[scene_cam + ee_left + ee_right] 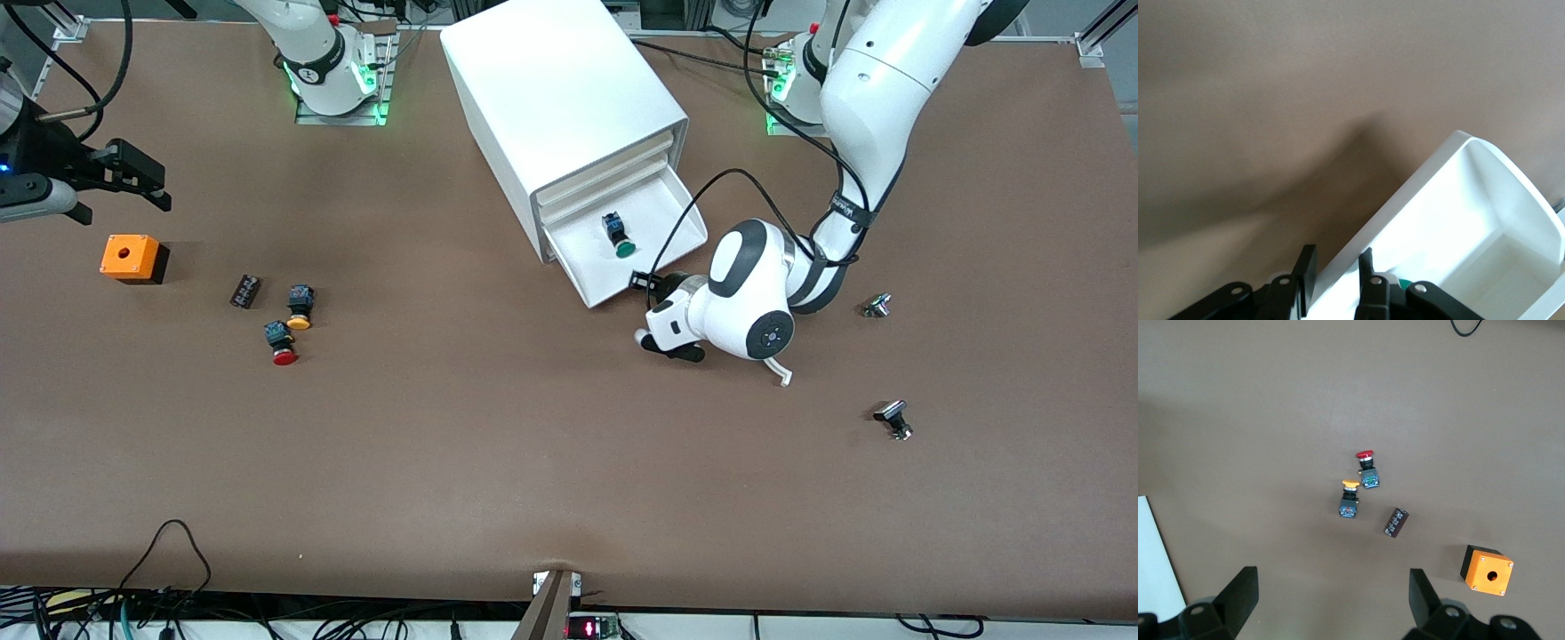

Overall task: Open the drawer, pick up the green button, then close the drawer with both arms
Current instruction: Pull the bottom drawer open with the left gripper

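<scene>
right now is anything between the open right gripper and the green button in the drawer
Nothing lies over the green button in the open drawer. The right gripper hangs open near the orange box; the left gripper is shut on the drawer's lip.

White jointed arms (pixel 876 80), grey rings, black cables.

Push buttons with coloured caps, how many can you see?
3. The green-capped button lies in the open bottom drawer. The orange-yellow-capped button and the red-capped button lie side by side near the right arm's end.
</scene>
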Controlling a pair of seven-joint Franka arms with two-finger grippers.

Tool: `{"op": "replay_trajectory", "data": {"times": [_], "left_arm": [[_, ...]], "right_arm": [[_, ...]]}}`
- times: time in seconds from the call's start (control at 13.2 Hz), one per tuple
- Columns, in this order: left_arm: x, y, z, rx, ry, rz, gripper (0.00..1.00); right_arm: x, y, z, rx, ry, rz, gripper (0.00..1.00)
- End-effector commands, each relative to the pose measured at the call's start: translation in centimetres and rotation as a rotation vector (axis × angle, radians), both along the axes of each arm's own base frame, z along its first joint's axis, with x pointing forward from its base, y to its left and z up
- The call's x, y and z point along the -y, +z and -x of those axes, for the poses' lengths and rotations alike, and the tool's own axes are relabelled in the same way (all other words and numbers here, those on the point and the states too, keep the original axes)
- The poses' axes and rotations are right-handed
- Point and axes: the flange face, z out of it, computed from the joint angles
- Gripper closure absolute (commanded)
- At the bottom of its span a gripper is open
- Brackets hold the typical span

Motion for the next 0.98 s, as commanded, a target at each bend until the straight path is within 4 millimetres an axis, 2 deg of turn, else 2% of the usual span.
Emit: {"op": "replay_trajectory", "data": {"times": [0.0,0.15,0.3,0.38,0.53,0.6,0.68,0.83,0.91], "left_arm": [[0.0,0.2,-2.3,0.016,0.073,-0.010,0.90],[0.1,0.1,-2.8,0.019,0.081,-0.003,0.89],[0.1,0.0,-3.1,0.021,0.084,-0.001,0.87],[0.1,0.0,-3.1,0.021,0.084,-0.001,0.83],[0.0,0.0,-3.2,0.029,0.083,-0.003,0.56],[0.0,0.0,-3.2,0.030,0.082,-0.004,0.35],[-0.1,0.1,-3.3,0.032,0.084,-0.007,0.20],[-0.6,0.6,-3.6,0.029,0.116,-0.032,0.02],[-0.8,1.0,-3.8,0.031,0.134,-0.052,0.01]], "right_arm": [[0.1,-1.2,-1.7,0.010,-0.003,-0.006,0.00],[0.1,-0.8,-1.7,0.011,-0.001,-0.008,0.00],[-0.1,-1.2,-1.5,-0.018,0.004,-0.006,0.00],[-0.5,-1.7,-1.0,-0.063,0.014,-0.002,0.00],[-1.1,-2.4,-0.8,-0.113,0.024,0.004,0.00],[-2.0,-2.9,-0.9,-0.127,0.040,0.000,0.00],[-2.8,-3.3,-0.9,-0.137,0.054,0.000,0.00],[-4.7,-3.3,-0.8,-0.135,0.086,0.001,0.00],[-5.3,-3.2,-0.8,-0.132,0.095,0.000,0.01]]}}
